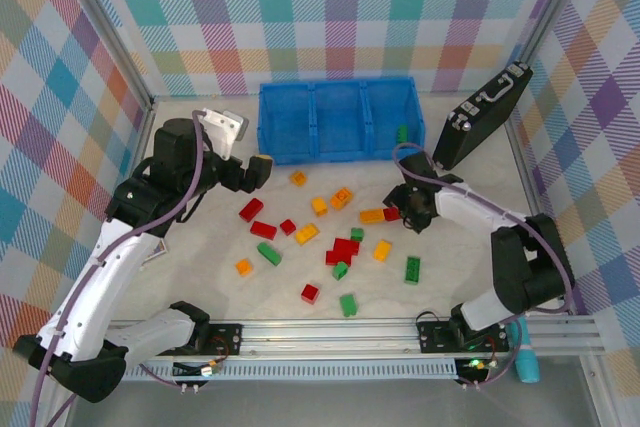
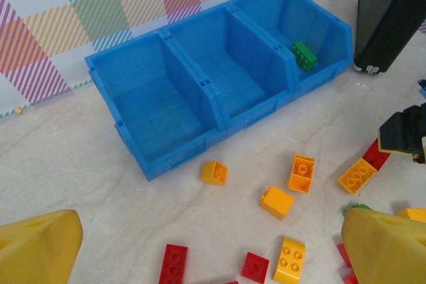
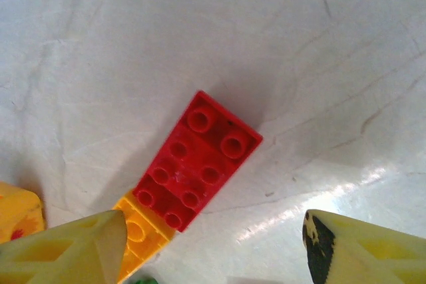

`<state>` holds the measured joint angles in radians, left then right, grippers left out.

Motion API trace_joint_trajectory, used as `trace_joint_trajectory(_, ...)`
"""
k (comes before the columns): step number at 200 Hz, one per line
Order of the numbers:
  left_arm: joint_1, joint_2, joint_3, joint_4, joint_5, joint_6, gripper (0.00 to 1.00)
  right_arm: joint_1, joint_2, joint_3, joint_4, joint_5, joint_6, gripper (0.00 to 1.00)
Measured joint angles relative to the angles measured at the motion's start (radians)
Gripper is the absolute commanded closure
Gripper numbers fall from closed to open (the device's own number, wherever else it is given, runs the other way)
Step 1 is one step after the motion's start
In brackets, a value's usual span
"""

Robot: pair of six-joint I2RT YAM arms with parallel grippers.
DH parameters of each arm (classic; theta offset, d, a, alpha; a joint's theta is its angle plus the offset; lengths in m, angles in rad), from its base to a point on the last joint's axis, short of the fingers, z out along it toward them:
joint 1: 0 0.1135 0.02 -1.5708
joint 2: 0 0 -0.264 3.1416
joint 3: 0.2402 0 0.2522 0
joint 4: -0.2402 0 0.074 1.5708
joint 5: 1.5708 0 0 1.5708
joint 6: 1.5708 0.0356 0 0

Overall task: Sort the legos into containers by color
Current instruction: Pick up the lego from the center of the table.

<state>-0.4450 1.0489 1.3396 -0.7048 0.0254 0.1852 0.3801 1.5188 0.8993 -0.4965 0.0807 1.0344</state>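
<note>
- In the top view the right gripper (image 1: 404,213) sits low over the table (image 1: 210,292), jaws spread and pinching nothing.
  - A red brick (image 1: 391,213) lies right at its tips, on the side toward the table's middle.
  - An orange brick (image 1: 372,215) lies end to end with the red one.
  - The right arm is by far the nearer to this pair.
  - The left gripper (image 1: 256,169) hangs well apart from them, by the left front of the blue bin (image 1: 335,157). Its jaws are wide and empty.
- Counted from the same view, the loose legos on the table are seven orange, five green and about six red. The red cluster in the middle is hard to split.
  - One green brick (image 1: 402,133) lies in the bin's right compartment.
  - I see nothing in the other two of the three compartments.
- In the left wrist view the left gripper (image 2: 213,251) is spread, with nothing between its fingers.
  - The blue bin (image 2: 180,154) stands ahead, with the green brick (image 2: 304,54) in its right compartment.
  - A black case (image 2: 393,18) stands just beyond that end.
  - Five whole orange bricks lie between the gripper and the bin.
- In the right wrist view the right gripper (image 3: 213,257) is spread, and the red brick (image 3: 196,161) lies just ahead of its fingertips.
  - The brick's long axis runs diagonally, from lower left to upper right, so it is skewed to the line between the fingers.
  - The orange brick (image 3: 140,237) butts against its near end, beside the finger on the left of this view.
  - My judgement is that a wrist turn is needed to close across the narrow sides. Otherwise the orange brick may get caught too.
</note>
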Motion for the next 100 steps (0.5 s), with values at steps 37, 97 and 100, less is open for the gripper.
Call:
trace_joint_trajectory(37, -0.006, 0.006, 0.002, -0.001, -0.004, 0.014, 0.0, 0.0, 0.113, 0.035, 0.039, 0.001, 0.0, 0.25)
trace_joint_trajectory(97, -0.015, 0.021, 0.014, -0.002, -0.019, 0.026, 0.0, -0.001, 0.218, 0.127, -0.055, 0.005, -0.009, 0.39)
trace_joint_trajectory(100, -0.015, 0.021, 0.014, -0.002, -0.019, 0.026, 0.0, -0.001, 0.22, 0.129, -0.059, 0.006, -0.015, 0.41)
